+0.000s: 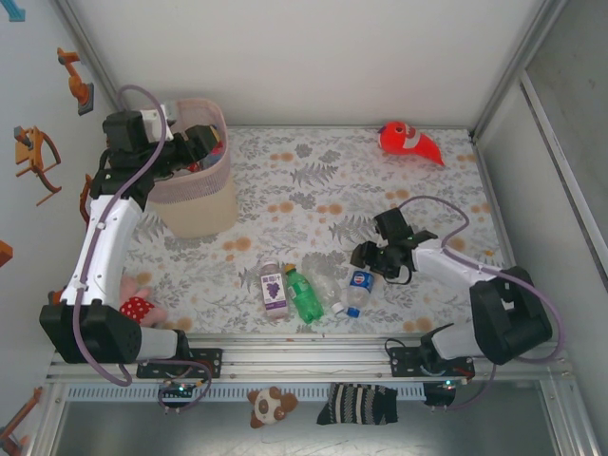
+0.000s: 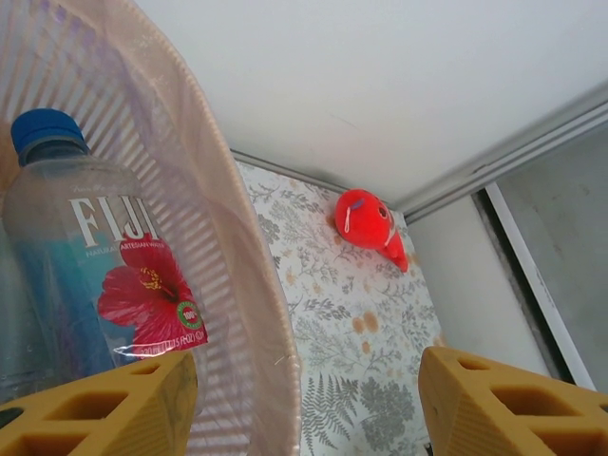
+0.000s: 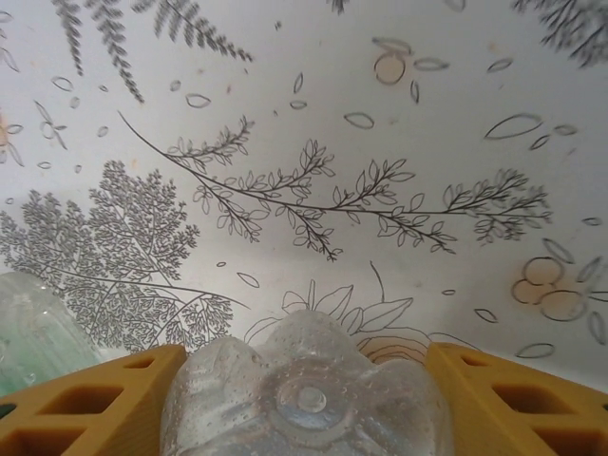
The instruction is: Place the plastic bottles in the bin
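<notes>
Several plastic bottles lie near the table's front edge: a purple-labelled one (image 1: pixel 275 288), a green one (image 1: pixel 304 296), a clear one (image 1: pixel 330 293) and a blue-labelled clear one (image 1: pixel 358 285). My right gripper (image 1: pixel 367 262) is down at the blue-labelled bottle. In the right wrist view its gripper (image 3: pixel 304 404) has both yellow fingers against the sides of that bottle's clear base (image 3: pixel 304 370). The pale pink bin (image 1: pixel 201 201) stands at the back left. My left gripper (image 1: pixel 195 142) hangs open over its rim. In the left wrist view the mesh wall (image 2: pixel 214 256) runs between the spread fingers of the gripper (image 2: pixel 309 408), and a Fiji bottle (image 2: pixel 85 256) lies inside.
A red-orange fish plush (image 1: pixel 410 142) lies at the back right, and it also appears in the left wrist view (image 2: pixel 366 220). A pink plush toy (image 1: pixel 138 306) sits by the left arm's base. Another pale bottle (image 3: pixel 38 328) lies just left of my right fingers.
</notes>
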Robot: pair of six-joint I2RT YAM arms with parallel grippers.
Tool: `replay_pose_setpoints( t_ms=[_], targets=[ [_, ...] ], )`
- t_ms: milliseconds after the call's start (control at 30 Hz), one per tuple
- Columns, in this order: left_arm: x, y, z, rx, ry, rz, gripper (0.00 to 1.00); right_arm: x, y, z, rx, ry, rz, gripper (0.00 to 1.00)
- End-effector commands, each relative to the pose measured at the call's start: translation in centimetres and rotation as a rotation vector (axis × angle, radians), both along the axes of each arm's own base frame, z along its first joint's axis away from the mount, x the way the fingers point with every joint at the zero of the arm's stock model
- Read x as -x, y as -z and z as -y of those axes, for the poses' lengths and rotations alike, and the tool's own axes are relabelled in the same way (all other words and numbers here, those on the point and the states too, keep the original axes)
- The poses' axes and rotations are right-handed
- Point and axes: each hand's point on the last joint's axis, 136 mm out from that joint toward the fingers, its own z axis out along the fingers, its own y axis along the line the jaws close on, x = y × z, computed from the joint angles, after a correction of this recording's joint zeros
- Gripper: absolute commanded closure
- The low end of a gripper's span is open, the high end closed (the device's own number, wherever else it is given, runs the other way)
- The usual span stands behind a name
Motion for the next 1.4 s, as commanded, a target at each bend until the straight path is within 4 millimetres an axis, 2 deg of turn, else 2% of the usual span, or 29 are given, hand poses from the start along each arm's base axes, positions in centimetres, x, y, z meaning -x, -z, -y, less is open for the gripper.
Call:
replay_pose_setpoints(
  t_ms=[0, 100, 233, 500, 700, 833, 933, 1033, 1200, 1367],
  targets=[
    [0.4, -1.9, 1.0, 0.039, 0.053, 0.073, 0.38, -1.3, -3.0, 0.5, 0.042, -0.013, 0.102, 0.42],
    [0.9, -2.8, 2.2, 0.039, 0.111, 0.127, 0.38, -2.2, -5.6, 0.6, 0.05, -0.031, 0.184, 0.42],
    [2.2, -4.1, 4.5, 0.019, 0.209, 0.214, 0.36, -3.4, -10.0, 0.2, 0.028, -0.075, 0.324, 0.43],
    [5.6, -6.4, 9.1, 0.052, 0.429, 0.387, 0.31, -5.4, -20.3, -1.5, -0.059, -0.171, 0.641, 0.46],
    [9.3, -5.8, 13.5, 0.023, 0.633, 0.495, 0.24, -5.5, -28.1, -2.8, -0.147, -0.234, 0.872, 0.47],
    [10.4, -4.9, 16.5, 0.03, 0.706, 0.503, 0.21, -5.0, -32.5, -3.4, -0.215, -0.263, 0.994, 0.47],
    [11.0, -4.2, 19.0, 0.048, 0.759, 0.489, 0.2, -4.7, -34.7, -3.8, -0.252, -0.283, 1.044, 0.47],
    [11.9, -3.6, 21.7, 0.074, 0.825, 0.482, 0.19, -4.5, -35.9, -4.0, -0.272, -0.287, 1.068, 0.48],
    [13.8, -3.0, 25.6, 0.097, 0.936, 0.467, 0.17, -4.5, -36.6, -4.0, -0.277, -0.287, 1.079, 0.48],
    [14.9, -2.5, 27.7, 0.114, 0.991, 0.456, 0.14, -4.4, -36.8, -4.0, -0.282, -0.284, 1.087, 0.49]
  ],
)
